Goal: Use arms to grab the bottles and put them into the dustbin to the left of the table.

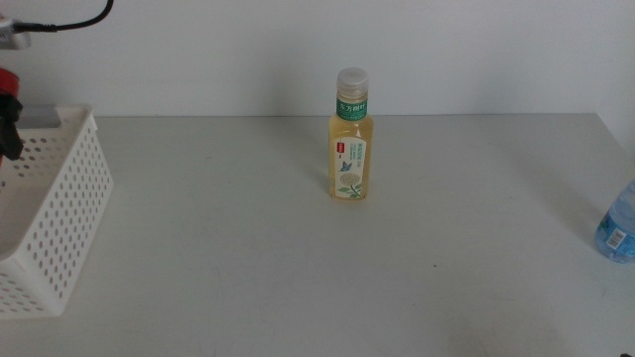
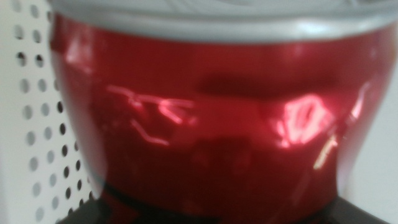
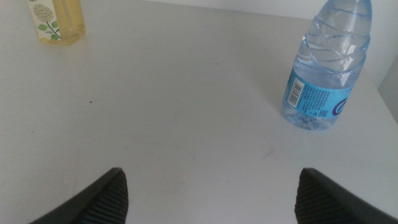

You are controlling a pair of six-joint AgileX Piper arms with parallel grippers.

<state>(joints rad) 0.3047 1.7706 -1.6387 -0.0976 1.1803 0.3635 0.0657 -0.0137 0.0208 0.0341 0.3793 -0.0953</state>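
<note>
- The jaws of your right gripper (image 3: 208, 193) stood wide apart with nothing between them, low over the plain light-grey tabletop (image 1: 248, 268); that arm was waiting.
- The jaws of your left gripper (image 1: 8, 124) appeared closed on the slim glossy red soda can (image 2: 211, 118), which filled the left wrist view; the jaws themselves were barely visible beneath it.
- You held that can at the table's left edge, over the white perforated plastic basket (image 1: 60, 198), evidently so that it would fall inside on release.
- Perforated white wall (image 2: 37, 124) showed close beside the can, consistent with that position.
- The basket's interior, as far as visible, showed no bottle; most of it lay out of frame.
- The pale-yellow tea bottle with green label and whitish cap (image 1: 350, 139) stood upright near mid-table, untouched.
- The small clear water bottle with blue label (image 3: 323, 68) stood upright near the right edge, near your right gripper, likely its next pick.
</note>
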